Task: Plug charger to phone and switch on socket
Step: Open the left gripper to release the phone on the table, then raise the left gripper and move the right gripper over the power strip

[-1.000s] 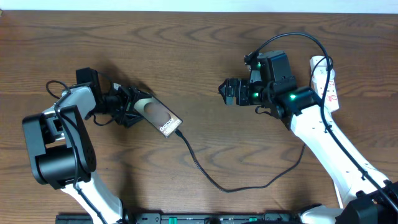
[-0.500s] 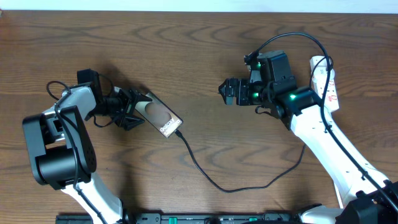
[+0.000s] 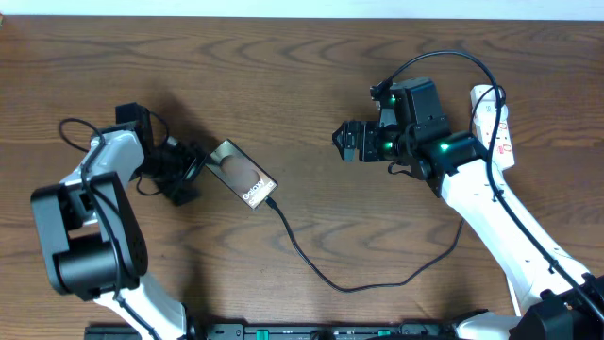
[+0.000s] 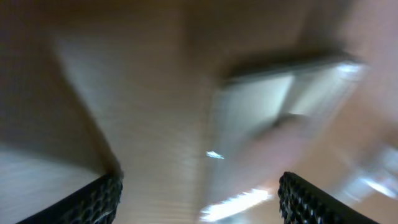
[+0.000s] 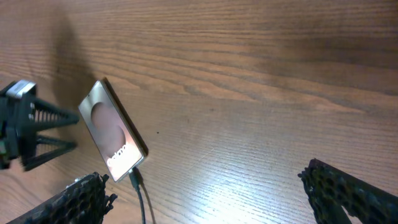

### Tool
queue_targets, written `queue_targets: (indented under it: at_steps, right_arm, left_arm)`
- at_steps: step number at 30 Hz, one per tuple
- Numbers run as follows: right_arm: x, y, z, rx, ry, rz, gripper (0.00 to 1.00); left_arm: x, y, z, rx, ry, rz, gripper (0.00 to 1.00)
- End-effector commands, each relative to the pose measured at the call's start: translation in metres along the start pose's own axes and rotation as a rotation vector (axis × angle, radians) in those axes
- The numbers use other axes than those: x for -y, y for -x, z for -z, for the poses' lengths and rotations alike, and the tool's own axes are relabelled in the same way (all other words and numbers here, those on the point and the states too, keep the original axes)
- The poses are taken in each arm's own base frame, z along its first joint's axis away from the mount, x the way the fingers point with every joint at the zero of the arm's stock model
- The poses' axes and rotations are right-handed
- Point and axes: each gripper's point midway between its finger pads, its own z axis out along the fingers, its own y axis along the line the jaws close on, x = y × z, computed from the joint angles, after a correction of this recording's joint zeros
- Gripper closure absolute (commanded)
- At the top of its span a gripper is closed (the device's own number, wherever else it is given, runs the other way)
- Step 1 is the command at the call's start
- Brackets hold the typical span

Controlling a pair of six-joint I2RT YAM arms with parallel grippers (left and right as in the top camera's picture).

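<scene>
Overhead, the right tool point(image 3: 342, 141) hangs with its jaws spread wide and nothing between them, aimed toward the left arm's side of the bench point(image 3: 283, 66). The socket point(image 3: 497, 127) is the other way, behind that tool and just past the right arm's wrist. Its long axis runs from the bench's far edge toward the robot, and the arm partly covers it. The right arm is by far the nearer, though I judge it would have to turn back on itself to reach the switch. The left tool point(image 3: 192, 170) is also released, just beside the phone point(image 3: 241, 176) and seemingly apart from it. The charger point(image 3: 321, 272) meets the phone's near-right end and looks plugged in.
</scene>
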Motion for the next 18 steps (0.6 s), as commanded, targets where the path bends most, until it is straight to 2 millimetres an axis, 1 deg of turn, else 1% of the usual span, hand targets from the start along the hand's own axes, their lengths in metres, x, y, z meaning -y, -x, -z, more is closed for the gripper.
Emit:
queue_targets:
  at_steps: [1, 5, 7, 9, 11, 13, 15, 18]
  right_arm:
    - [-0.002, 0.003, 0.004, 0.014, -0.001, 0.021, 0.01]
    - [-0.002, 0.003, 0.004, 0.017, 0.000, 0.021, 0.01]
    - [-0.002, 0.003, 0.004, 0.017, 0.000, 0.022, 0.01]
    - [-0.002, 0.003, 0.004, 0.017, 0.000, 0.021, 0.01]
    - [-0.002, 0.003, 0.004, 0.016, 0.000, 0.021, 0.01]
    - [-0.002, 0.002, 0.004, 0.013, -0.002, 0.020, 0.01]
    - [-0.001, 0.001, 0.004, 0.008, -0.003, 0.018, 0.01]
    - [0.000, -0.001, 0.004, -0.002, -0.007, 0.016, 0.01]
  left_arm:
    - [-0.075, 0.026, 0.018, 0.176, 0.404, -0.084, 0.17]
    - [-0.050, 0.023, 0.053, 0.264, 0.355, -0.221, 0.17]
    - [-0.034, 0.017, 0.070, 0.313, 0.333, -0.313, 0.18]
    - [-0.014, 0.007, 0.086, 0.359, 0.313, -0.444, 0.18]
    - [0.007, -0.009, 0.098, 0.396, 0.300, -0.592, 0.18]
    - [0.031, -0.032, 0.110, 0.435, 0.280, -0.758, 0.18]
    - [0.052, -0.050, 0.119, 0.489, 0.247, -0.851, 0.18]
    - [0.077, -0.075, 0.134, 0.562, 0.183, -0.947, 0.17]
